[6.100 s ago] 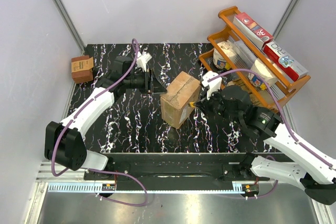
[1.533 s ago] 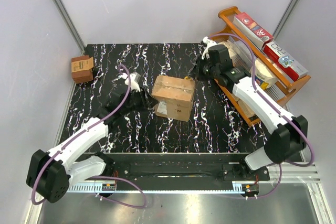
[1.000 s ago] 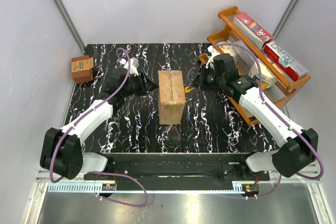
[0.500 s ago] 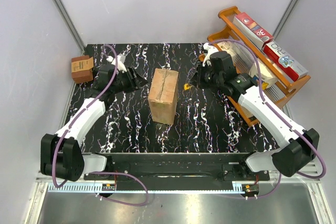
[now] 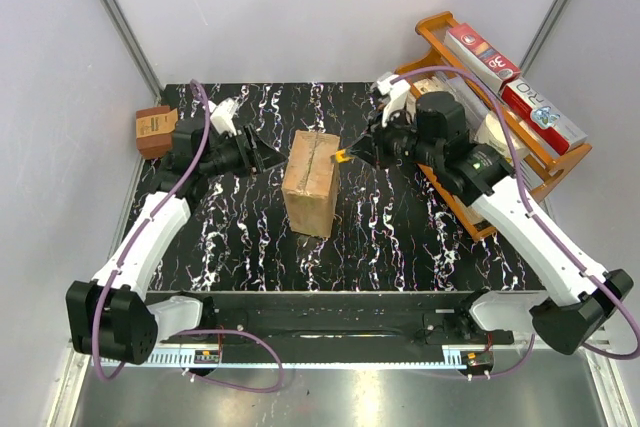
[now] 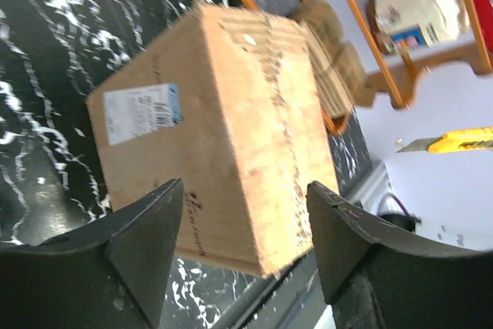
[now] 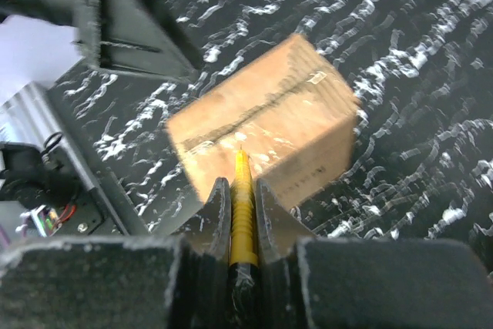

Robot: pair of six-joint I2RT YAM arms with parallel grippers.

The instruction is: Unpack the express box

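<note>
Since half a second ago my left gripper has moved slightly right, toward the carton, and the right arm has brought its blade in closer to the carton. The express box (image 5: pixel 310 182) has not shifted.

It stands on end near the middle of the desk with its flaps closed. The taped seam runs along its top face. In the left wrist view the white shipping label (image 6: pixel 142 113) sits on the side facing that camera.

The left gripper (image 5: pixel 265 155) is just beside the box's left side, with its jaws spread wide and nothing between them. From its own camera the box shows in the gap between the two fingers (image 6: pixel 139 252), apart from both.

The right gripper (image 5: pixel 368 150) is clamped on a yellow utility knife (image 5: pixel 343 156), with the blade pointing at the box's upper right edge. In the right wrist view the knife (image 7: pixel 242 206) is at an angle to the seam. In the left wrist view the knife (image 6: pixel 462 139) is off to the side of the carton, so I cannot tell whether the tip touches.

A small darker brown box (image 5: pixel 157 130) sits past the desk's left edge. The orange rack (image 5: pixel 436 25) of goods stands at the far right, behind the right arm.
</note>
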